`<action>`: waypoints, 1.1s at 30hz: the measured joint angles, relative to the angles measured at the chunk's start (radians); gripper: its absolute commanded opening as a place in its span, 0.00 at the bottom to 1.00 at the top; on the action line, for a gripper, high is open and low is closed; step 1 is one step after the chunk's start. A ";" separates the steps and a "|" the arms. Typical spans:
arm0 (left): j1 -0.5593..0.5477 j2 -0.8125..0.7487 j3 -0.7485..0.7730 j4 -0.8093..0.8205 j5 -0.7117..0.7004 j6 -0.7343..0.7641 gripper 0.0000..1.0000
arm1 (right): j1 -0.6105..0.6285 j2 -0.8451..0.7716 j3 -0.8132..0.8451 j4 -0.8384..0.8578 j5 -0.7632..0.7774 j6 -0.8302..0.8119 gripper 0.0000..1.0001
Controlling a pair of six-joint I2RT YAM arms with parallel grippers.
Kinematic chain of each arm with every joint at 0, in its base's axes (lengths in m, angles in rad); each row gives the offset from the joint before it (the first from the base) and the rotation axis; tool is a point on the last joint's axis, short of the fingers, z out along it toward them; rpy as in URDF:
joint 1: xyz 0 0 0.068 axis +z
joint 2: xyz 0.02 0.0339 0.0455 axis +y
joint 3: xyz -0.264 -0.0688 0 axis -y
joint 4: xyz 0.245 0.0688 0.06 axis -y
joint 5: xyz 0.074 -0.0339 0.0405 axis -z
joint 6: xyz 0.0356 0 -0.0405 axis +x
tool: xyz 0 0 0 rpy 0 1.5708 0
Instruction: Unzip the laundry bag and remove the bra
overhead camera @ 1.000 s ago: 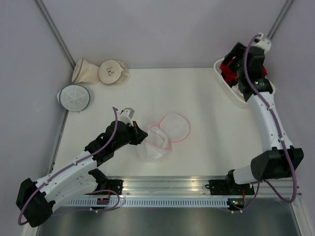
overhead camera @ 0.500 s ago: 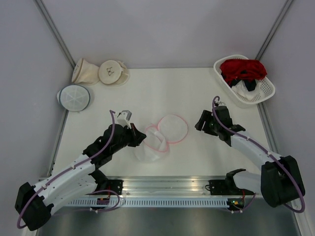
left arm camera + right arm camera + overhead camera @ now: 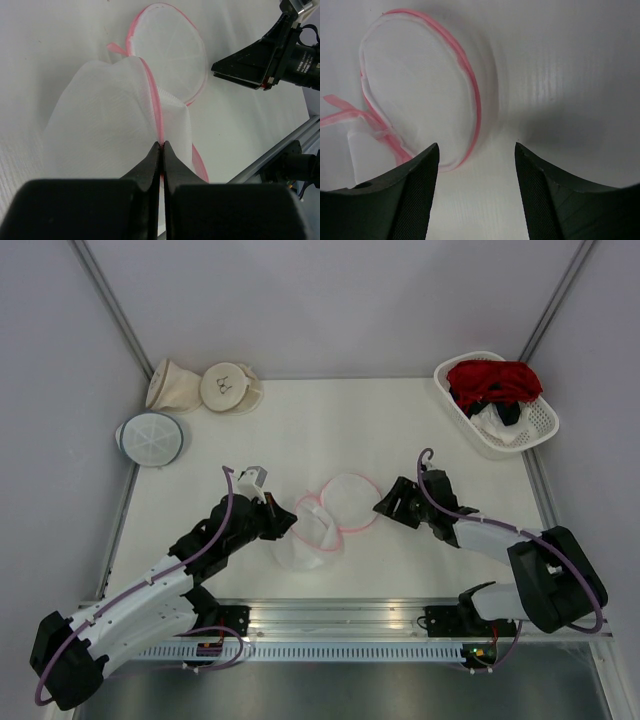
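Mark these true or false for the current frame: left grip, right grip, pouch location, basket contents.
1. The left fingers are shut on the pink rim of the laundry bag. True.
2. The right fingers grip the bra. False: they stand open and empty beside the laundry bag, and the bra lies in the white basket at the far right corner.
3. The grey-blue-rimmed pouch sits in the basket. False: it lies at the table's left edge, near the beige pouches.
4. A black garment shares the basket with the bra. True.
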 measured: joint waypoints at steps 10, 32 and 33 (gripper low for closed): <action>0.000 0.002 0.000 0.010 0.001 -0.002 0.02 | 0.076 0.121 0.004 0.135 0.082 0.049 0.31; 0.000 0.000 -0.008 0.060 -0.035 -0.039 0.02 | 0.360 -0.129 0.420 -0.186 0.247 -0.365 0.01; 0.000 0.002 -0.008 0.072 -0.047 -0.042 0.02 | 0.377 -0.120 0.437 -0.208 0.233 -0.394 0.00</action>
